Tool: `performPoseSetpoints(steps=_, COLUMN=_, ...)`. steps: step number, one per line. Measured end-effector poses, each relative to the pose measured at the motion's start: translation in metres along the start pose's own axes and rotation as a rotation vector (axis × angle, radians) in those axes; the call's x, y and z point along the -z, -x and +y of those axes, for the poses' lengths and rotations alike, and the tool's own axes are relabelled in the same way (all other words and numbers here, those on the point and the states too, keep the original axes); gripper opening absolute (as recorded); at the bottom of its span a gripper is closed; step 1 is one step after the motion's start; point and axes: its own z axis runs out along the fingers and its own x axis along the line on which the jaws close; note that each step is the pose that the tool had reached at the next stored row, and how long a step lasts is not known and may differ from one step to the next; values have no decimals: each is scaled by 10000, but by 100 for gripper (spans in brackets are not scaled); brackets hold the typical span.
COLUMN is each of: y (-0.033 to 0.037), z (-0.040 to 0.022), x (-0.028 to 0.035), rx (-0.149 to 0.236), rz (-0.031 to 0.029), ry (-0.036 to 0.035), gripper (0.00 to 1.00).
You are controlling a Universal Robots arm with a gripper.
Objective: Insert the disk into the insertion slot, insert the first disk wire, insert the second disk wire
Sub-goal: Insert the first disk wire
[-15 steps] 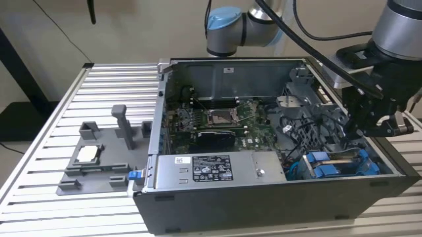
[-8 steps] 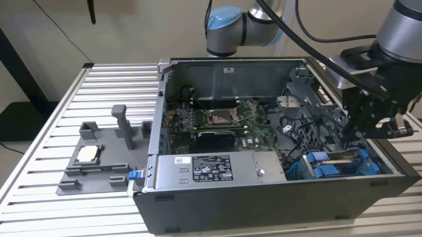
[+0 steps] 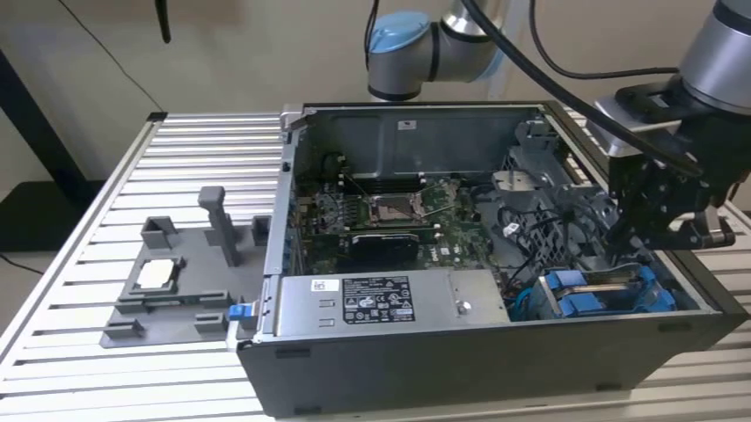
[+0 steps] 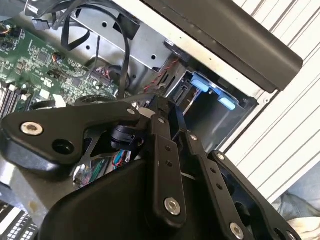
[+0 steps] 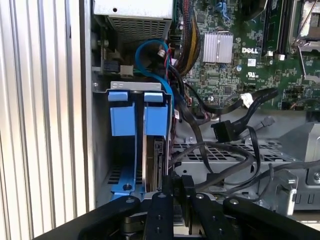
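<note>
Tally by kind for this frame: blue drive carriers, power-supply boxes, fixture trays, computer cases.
Blue drive carriers: 2
Power-supply box: 1
Grey fixture tray: 1
Computer case: 1
Total: 5

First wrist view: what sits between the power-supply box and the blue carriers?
A looped blue cable arcs between the power-supply box and the blue carriers, in the first wrist view.
</note>
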Motion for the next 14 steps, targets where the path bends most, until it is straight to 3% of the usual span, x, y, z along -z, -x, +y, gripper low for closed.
performPoseSetpoints(steps=14, y=-8, z=-121, x=-74, rx=-80, rz=43, ry=766, gripper=19)
